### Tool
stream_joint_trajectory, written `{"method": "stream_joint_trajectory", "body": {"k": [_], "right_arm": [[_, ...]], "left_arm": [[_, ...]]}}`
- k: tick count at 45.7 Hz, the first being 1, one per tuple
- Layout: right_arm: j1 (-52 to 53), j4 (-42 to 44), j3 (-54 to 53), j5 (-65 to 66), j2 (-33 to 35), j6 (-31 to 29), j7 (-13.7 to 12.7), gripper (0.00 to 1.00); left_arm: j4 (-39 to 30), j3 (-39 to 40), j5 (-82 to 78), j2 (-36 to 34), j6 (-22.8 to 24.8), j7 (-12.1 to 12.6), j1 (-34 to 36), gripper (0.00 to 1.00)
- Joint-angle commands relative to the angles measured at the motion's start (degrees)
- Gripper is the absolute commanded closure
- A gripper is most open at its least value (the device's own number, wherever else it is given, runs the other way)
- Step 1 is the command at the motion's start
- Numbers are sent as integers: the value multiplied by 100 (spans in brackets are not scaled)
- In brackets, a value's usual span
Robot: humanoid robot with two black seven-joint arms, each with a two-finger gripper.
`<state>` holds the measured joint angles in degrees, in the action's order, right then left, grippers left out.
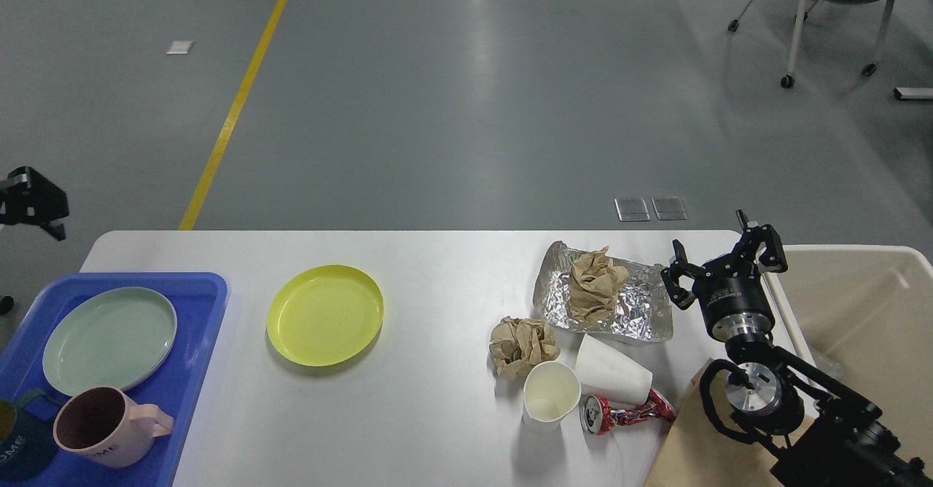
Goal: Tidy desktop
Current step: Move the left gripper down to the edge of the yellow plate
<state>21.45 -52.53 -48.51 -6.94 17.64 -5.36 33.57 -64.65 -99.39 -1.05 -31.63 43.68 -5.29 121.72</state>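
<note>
Far left, a dark part of the left arm [33,201] is poking in from the edge, well above the worktop [437,414]; its pincer is too dark & small to read, can't tell if open or closed. The white worktop is filling the lower half of the view, w/ grey floor [466,93] beyond it.

On the worktop's left end a blue tray [204,305] is sitting, partly cut by the frame. Inside it a green plate [109,339] is lying flat, w/ a pink mug [102,426] near its front edge, handle pointing right. A dark teal cup [18,447] is just beside the mug, at the frame's corner.

Right of the tray, apart from it, a yellow plate [325,315] is lying alone.

Right of centre the clutter is sitting close together: a brown paper ball [521,345], behind-right of it a foil tray [627,312] carrying a 2nd brown wad [596,283]. In front, a white cup [550,394] is standing upright, a tipped cup [611,372] is lying just right of it, & a crushed red can [623,413] is lying just beside both, under the tipped one's side.

At the right end the right pincer [721,257] is hovering open, fingers spread, holding nothing, just right of the foil tray. Below it brown paper [692,450] is lying at the worktop's front-right. A beige bin [860,305] is standing off the right edge.
</note>
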Motion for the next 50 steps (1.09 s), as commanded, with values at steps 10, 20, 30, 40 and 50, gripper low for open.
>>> {"method": "stream_joint_trajectory", "body": {"k": [10,20,30,40,50], "right_arm": [[0,-3,0,0,3,0,0,0],[0,6,0,0,3,0,0,0],[0,-3,0,0,3,0,0,0],[0,-3,0,0,3,0,0,0],[0,-3,9,0,3,0,0,0]], "left_arm": [[-2068,85,747,1958,35,-33,2890,4],[-2808,631,1221,2372,570,-86,3876,4],[-2825,631,1362,2408,958,-227,3745,4],[-2799,596,1327,2364,984,-218,3674,4],[-2790,596,1309,2337,861,-244,3569,4]]}}
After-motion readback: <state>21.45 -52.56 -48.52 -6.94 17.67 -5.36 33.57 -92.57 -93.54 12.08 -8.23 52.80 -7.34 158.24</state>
